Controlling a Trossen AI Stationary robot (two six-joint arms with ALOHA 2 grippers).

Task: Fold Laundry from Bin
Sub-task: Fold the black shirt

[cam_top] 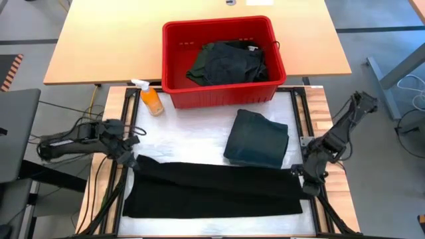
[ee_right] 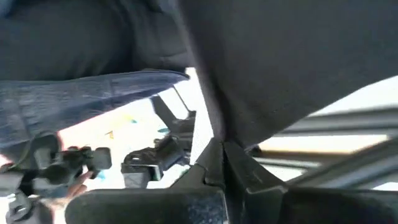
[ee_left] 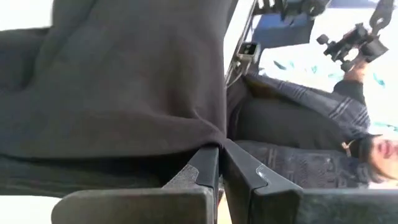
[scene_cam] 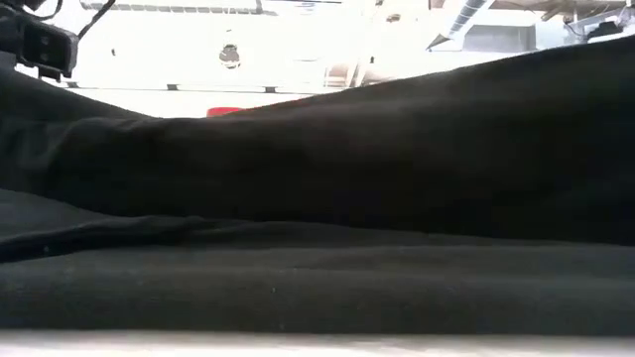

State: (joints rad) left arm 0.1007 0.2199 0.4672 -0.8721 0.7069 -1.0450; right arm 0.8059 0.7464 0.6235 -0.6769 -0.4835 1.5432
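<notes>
Two grippers pinch one black garment

Both arms hold a long black garment (cam_top: 212,189) stretched across the near side of the tabletop (cam_top: 199,136). The left gripper (cam_top: 128,159) has its fingers (ee_left: 205,171) clamped on the garment's far left corner; the right gripper (cam_top: 300,171) has its fingers (ee_right: 214,163) clamped on the far right corner. A folded dark garment (cam_top: 257,139) lies just beyond it. Farther back, the red bin (cam_top: 222,93) holds more dark laundry (cam_top: 229,63), with an orange spray bottle (cam_top: 150,97) beside it.
</notes>
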